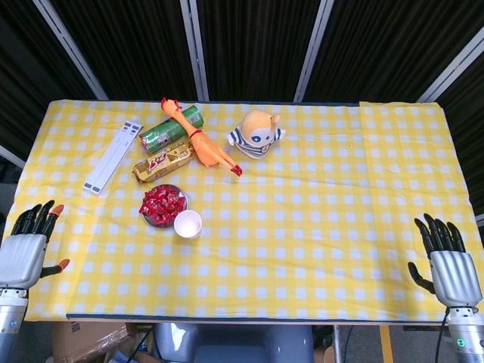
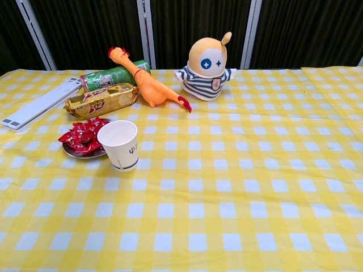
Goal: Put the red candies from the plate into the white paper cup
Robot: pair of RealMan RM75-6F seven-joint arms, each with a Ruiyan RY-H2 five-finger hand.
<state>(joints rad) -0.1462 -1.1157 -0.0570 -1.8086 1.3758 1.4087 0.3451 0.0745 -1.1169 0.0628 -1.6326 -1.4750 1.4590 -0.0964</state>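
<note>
Red candies (image 2: pixel 83 135) heaped on plate (image 2: pixel 69 152), touching white paper cup (image 2: pixel 119 145)

Candies (image 1: pixel 162 203) on plate (image 1: pixel 178 191), cup (image 1: pixel 187 224) touching plate.

I see a yellow-and-white checked cloth (image 1: pixel 318 204). Red candies (image 2: pixel 84 135) fill a dark plate (image 2: pixel 70 152) beside a white cup (image 2: pixel 119 144). Further off are a gold wrapper (image 2: pixel 101 100), a green can (image 2: pixel 110 77), an orange rubber chicken (image 2: pixel 144 81) and a yellow toy (image 2: pixel 207 65) in a navy-striped shirt.
</note>
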